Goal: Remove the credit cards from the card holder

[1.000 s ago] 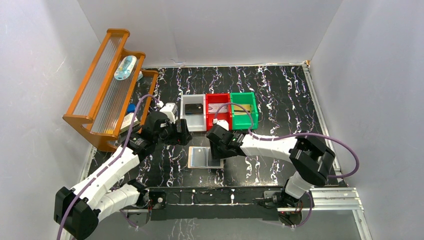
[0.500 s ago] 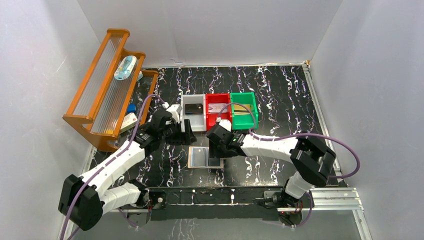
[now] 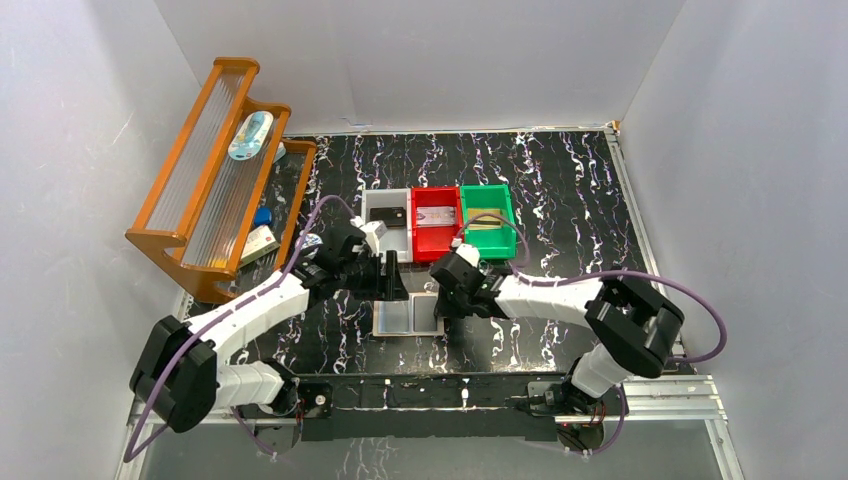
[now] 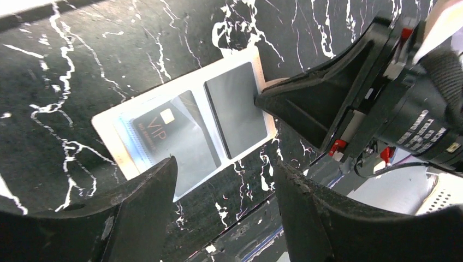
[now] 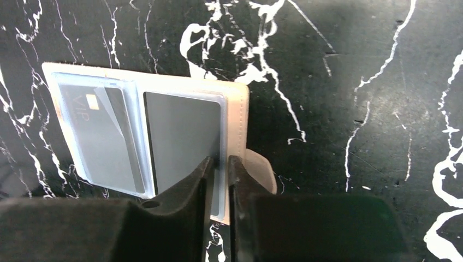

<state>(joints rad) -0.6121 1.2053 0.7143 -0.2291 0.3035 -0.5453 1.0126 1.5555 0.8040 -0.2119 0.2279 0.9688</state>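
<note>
The tan card holder (image 3: 392, 318) lies open and flat on the black marbled table. In the left wrist view the holder (image 4: 112, 136) shows a black VIP card (image 4: 164, 131) in its left blue pocket and a plain dark card (image 4: 236, 109) in the right one. My left gripper (image 4: 224, 164) is open and empty, hovering over the holder's far edge. My right gripper (image 5: 220, 161) is shut, its tips at the holder's right edge (image 5: 238, 117) beside the strap tab (image 5: 261, 169). Both grippers show from above: the left gripper (image 3: 392, 285) and the right gripper (image 3: 447, 303).
A grey bin (image 3: 397, 243), a red bin (image 3: 437, 238) and a green bin (image 3: 490, 243) stand in a row just behind the holder, each with a card-like item inside. A wooden rack (image 3: 215, 170) with small items stands at the left wall.
My left arm has swung right and now hangs over the holder. My right gripper has shifted slightly right, to the holder's right edge. The holder has slid slightly left.
</note>
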